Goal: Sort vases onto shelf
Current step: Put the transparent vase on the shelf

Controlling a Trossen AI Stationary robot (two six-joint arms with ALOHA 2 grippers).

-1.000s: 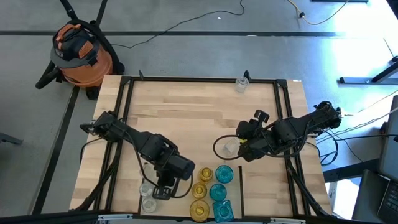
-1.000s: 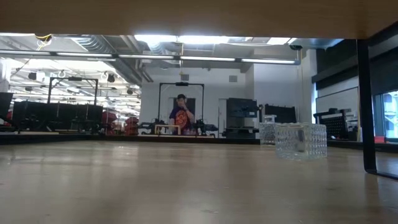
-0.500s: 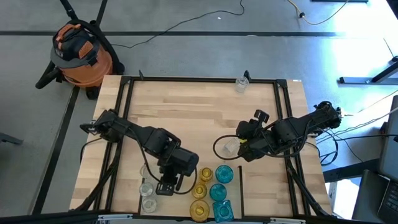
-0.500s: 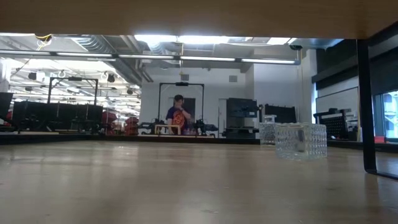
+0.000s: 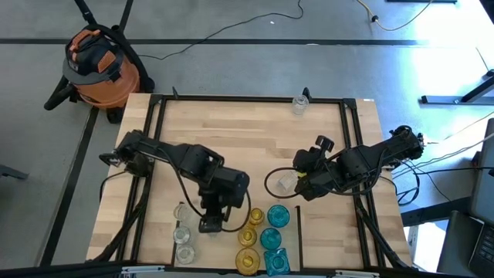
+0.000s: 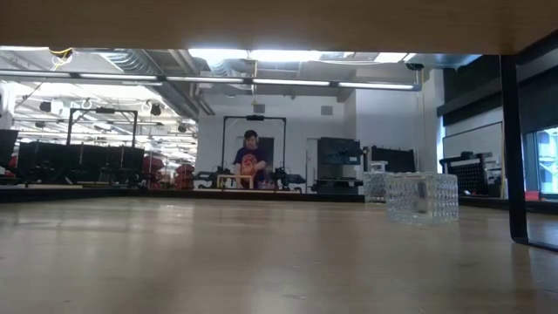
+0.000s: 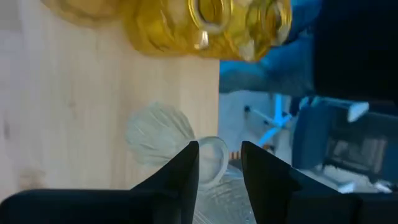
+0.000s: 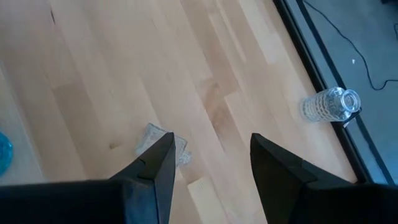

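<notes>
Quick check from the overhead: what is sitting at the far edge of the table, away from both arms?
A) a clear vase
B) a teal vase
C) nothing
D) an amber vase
A: a lone clear vase stands by the far rail; the amber vases and teal vases are grouped at the near edge, beside the left gripper.

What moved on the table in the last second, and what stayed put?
The left arm swung toward the table's middle, and its end effector slid away from the three clear vases toward the yellow vases. Its fingers are open and hold nothing. The right end effector stayed open by the clear vase. None of the vases moved. Far behind, a person shifted a little.
</notes>
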